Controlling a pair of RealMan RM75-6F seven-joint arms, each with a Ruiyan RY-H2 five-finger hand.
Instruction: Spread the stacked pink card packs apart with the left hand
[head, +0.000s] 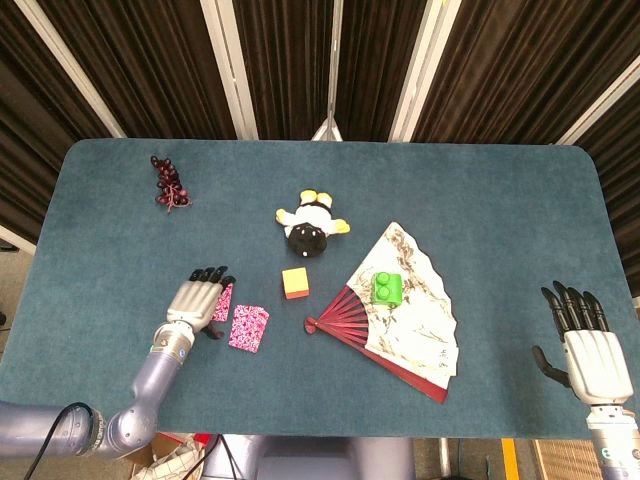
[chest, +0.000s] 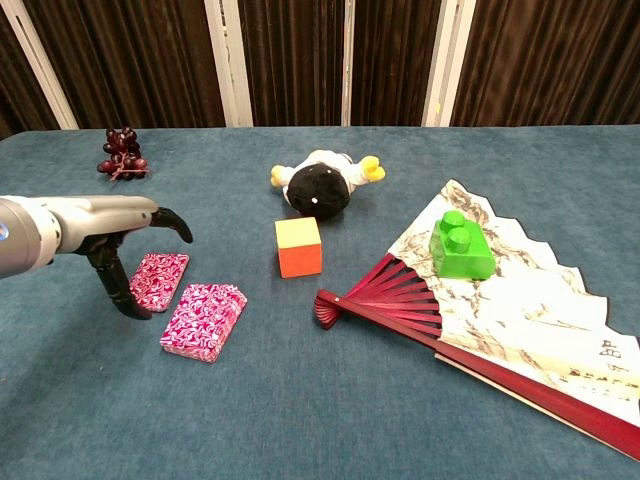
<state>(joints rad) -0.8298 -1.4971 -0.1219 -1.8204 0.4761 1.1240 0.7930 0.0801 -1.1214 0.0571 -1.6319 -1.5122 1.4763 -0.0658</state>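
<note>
Two pink patterned card packs lie flat side by side on the blue table, not overlapping. One pack (head: 249, 327) (chest: 204, 320) is nearer the table's middle; the other (head: 224, 299) (chest: 161, 279) is partly covered by my left hand. My left hand (head: 196, 300) (chest: 120, 230) hovers over that pack with its fingers spread and curved down, its thumb pointing at the table beside the pack, holding nothing. My right hand (head: 590, 352) hovers open above the table's front right edge, far from the packs, and shows only in the head view.
An orange-and-yellow cube (head: 294, 283) stands right of the packs. A spread paper fan (head: 400, 315) carries a green block (head: 387, 288). A black-and-white plush toy (head: 313, 225) lies mid-table, and dark grapes (head: 168, 183) at the far left.
</note>
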